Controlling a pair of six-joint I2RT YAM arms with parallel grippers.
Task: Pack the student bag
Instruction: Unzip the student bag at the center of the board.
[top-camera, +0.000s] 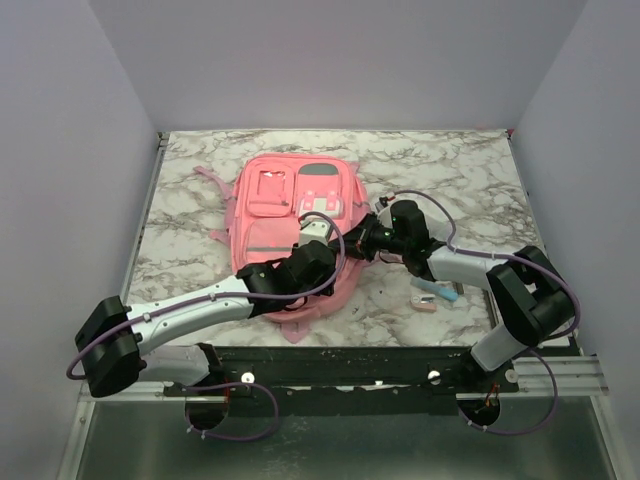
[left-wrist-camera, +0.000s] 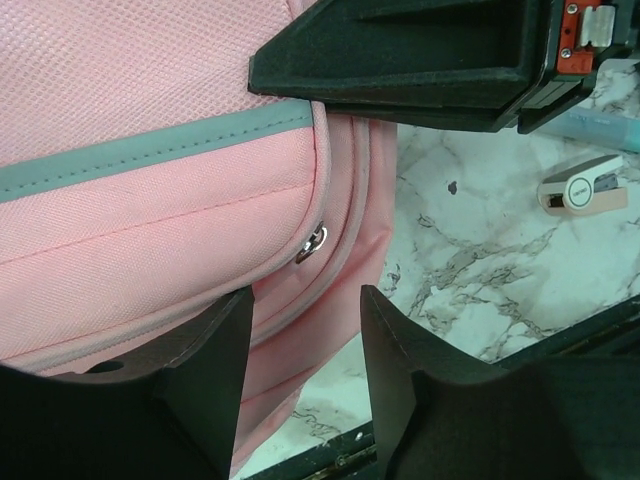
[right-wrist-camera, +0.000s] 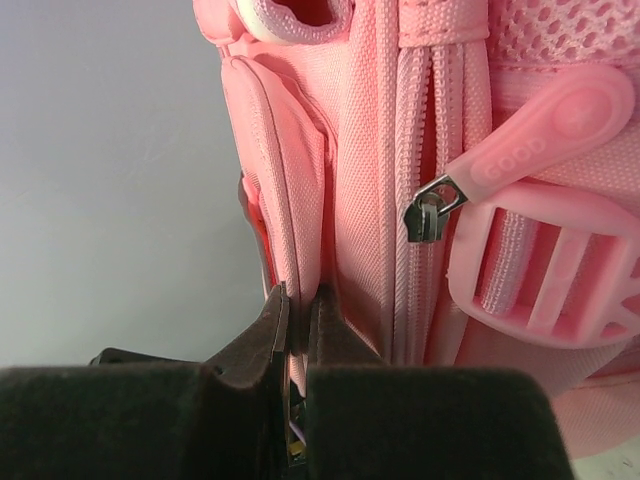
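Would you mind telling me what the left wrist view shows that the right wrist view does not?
Only the left wrist view: the left hand open, the grey trim of the student bag, the marble table, and a small pink-and-white item lying on it. Only the right wrist view: the right hand pinched shut on a fabric edge of the bag, a pink zip pull and a pink plastic buckle. Both: the bag's pink fabric and a metal zip slider.
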